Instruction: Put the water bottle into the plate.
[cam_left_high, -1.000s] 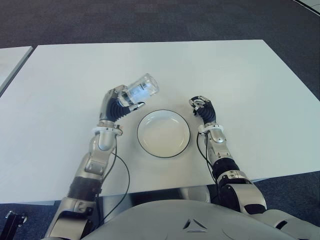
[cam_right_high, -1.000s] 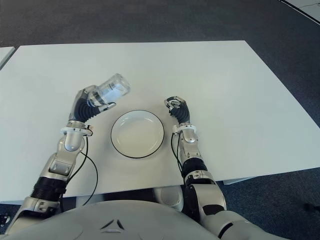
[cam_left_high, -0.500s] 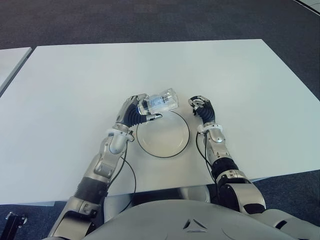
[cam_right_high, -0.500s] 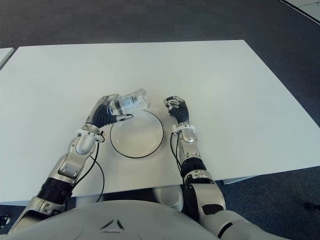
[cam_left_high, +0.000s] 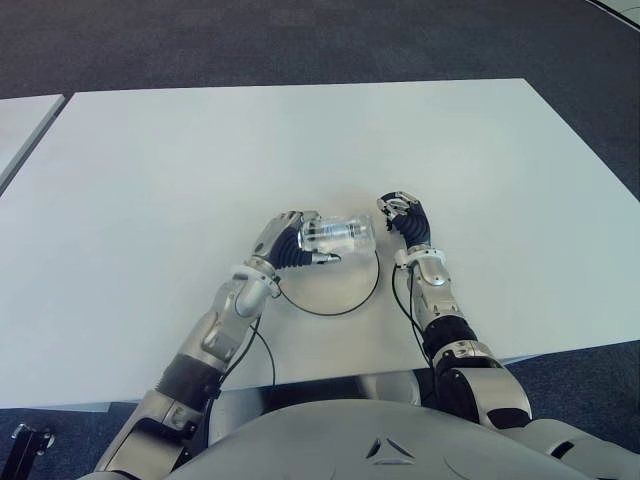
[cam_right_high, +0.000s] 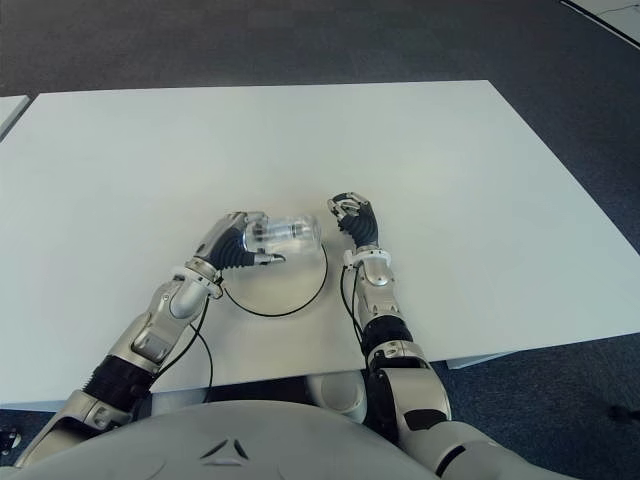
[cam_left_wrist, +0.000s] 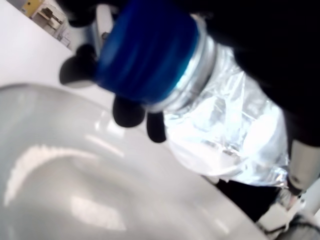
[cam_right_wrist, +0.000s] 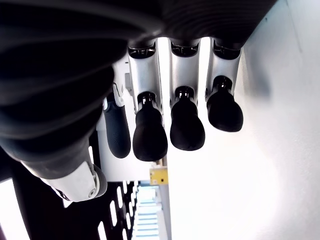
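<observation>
Carried rightward, the bottle (cam_left_high: 338, 235) now lies tilted over the plate (cam_left_high: 352, 300), near its 12 o'clock rim, clasped in left hand (cam_left_high: 290, 242). Thin crinkly plastic, probably light; hold mid-body. Right hand (cam_left_high: 404, 214) curled, empty.

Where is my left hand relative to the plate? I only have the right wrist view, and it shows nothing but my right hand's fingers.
Observer: The left hand is over the plate's left rim, gripping the water bottle.
Operator: Is the bottle upright?
Observer: No, it lies on its side, its base pointing toward your right hand. The left wrist view shows its blue cap at the hand end.
Operator: Is it down in the plate?
Observer: It is over the plate's far part; I cannot tell whether it touches.
</observation>
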